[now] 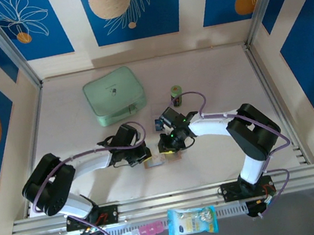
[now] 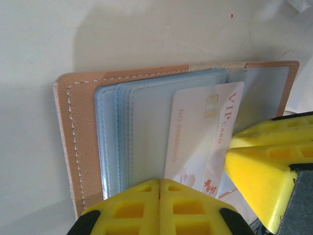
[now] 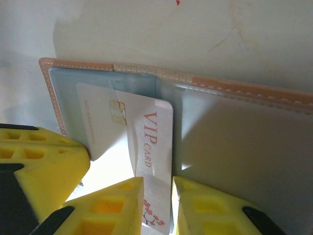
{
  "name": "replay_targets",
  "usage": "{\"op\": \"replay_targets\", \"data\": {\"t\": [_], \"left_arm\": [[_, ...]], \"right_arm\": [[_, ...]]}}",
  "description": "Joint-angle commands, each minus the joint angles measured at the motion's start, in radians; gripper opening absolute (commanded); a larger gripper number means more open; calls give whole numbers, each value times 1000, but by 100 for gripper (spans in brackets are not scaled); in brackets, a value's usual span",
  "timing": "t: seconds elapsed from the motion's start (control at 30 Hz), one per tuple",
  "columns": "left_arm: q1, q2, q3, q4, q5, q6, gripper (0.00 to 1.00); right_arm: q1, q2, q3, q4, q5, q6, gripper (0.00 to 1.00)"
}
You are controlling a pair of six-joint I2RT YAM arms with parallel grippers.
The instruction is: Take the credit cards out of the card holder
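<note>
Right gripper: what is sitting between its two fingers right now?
The white VIP card: its lower end runs between the right gripper's fingers, the rest lying across the open card holder. The right wrist view shows it.

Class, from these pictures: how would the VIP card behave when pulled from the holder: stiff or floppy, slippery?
Probably stiff: the VIP card looks flat with only its end in the right gripper. Likely slippery: glossy face against clear plastic pockets. Thin, so probably light.
</note>
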Motion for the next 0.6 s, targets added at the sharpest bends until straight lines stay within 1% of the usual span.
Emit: {"op": "replay_targets", "data": {"t": [0.0,0.43,0.57], "left_arm": [[-6,33,9,-50,-17,34,1],[-5,41,5,-54,-19,35,1],[-6,40,3,-55,-20,35,1]], "right_arm": [[-5,12,-20,23,-46,13,23],[-16,6,-45,68,-86,25,23],[-21,1,-60,98,-108,36,20]]}}
